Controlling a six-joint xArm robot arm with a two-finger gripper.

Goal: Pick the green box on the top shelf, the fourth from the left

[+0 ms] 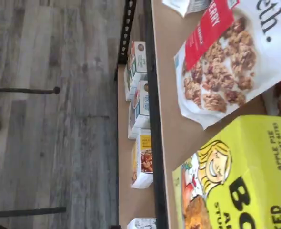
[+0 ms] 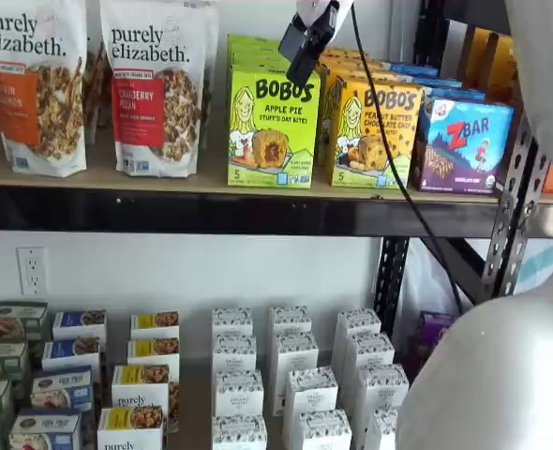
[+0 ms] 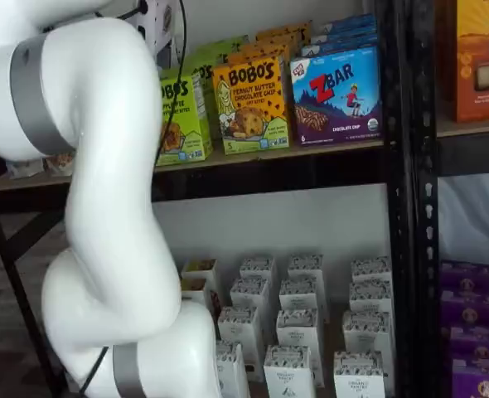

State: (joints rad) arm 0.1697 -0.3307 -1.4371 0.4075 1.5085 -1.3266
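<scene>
**Op:** Gripper [image 2: 300, 58] sits up near the top edge in a shelf view, black fingers hanging just in front of the green box's [image 2: 272, 127] upper right corner. Fingers read side-on, so I can't tell if they're apart or closed. Nothing in them afaict.

**Obs:** Where's the box exactly?

**Op:** On the top shelf [image 2: 211, 208], front of its row, standing upright at the shelf edge. Wrist view has it close, lime face filling the corner [image 1: 245, 181]. Other shelf view shows only a slice of it [image 3: 182, 116] behind the arm [image 3: 104, 191].

**Obs:** So which step?

**Op:** Approach, I'd say. No contact yet that I can see. Next move needs the fingers spread, centred on the box's width, then eased down over its top before closing.

**Obs:** Neighbours?

**Op:** Tight on the right: yellow-orange Bobo's box [image 2: 375, 131] just beside it, maybe touching, so little room for a finger there. ZBar box [image 2: 464, 145] beyond that. On the other side the cranberry granola bag [image 2: 155, 84] stands near, w/ a small gap. More green boxes stacked behind. Cable [image 2: 389, 150] drapes across the orange box front; could snag.
</scene>
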